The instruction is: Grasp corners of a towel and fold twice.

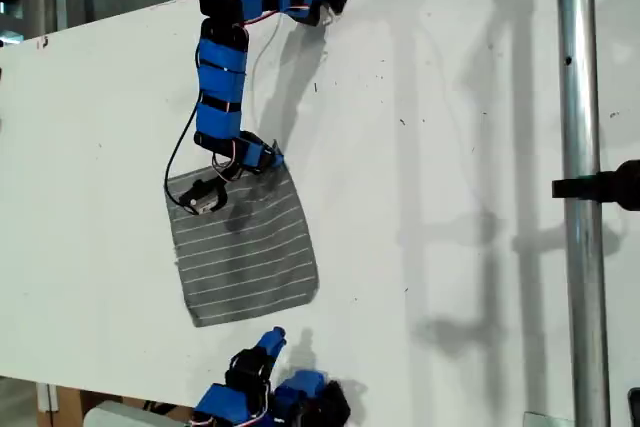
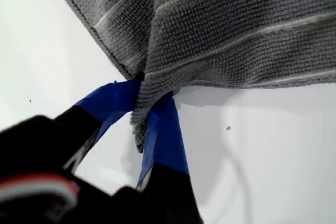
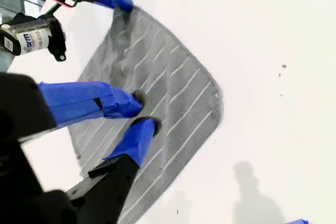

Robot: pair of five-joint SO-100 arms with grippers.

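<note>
The grey striped towel (image 1: 250, 247) lies flat on the white table (image 1: 450, 147), in the lower left of the exterior view. My first gripper (image 1: 272, 158) reaches down from the exterior view's top and is shut on the towel's upper right corner (image 1: 283, 165). In the first wrist view, that corner (image 2: 139, 124) is bunched between the blue fingers (image 2: 163, 129) of my first gripper (image 2: 147, 95). My second gripper (image 1: 272, 339) hovers near the towel's lower edge, off the cloth. Its jaws (image 3: 137, 115) stand slightly open with nothing between them, and the towel (image 3: 173, 77) shows beyond.
A vertical metal pole (image 1: 580, 197) with a black clamp (image 1: 600, 187) stands at the exterior view's right. The table's edge (image 1: 100, 387) runs along the exterior view's bottom left. The first arm's motor (image 3: 26, 35) shows in the second wrist view.
</note>
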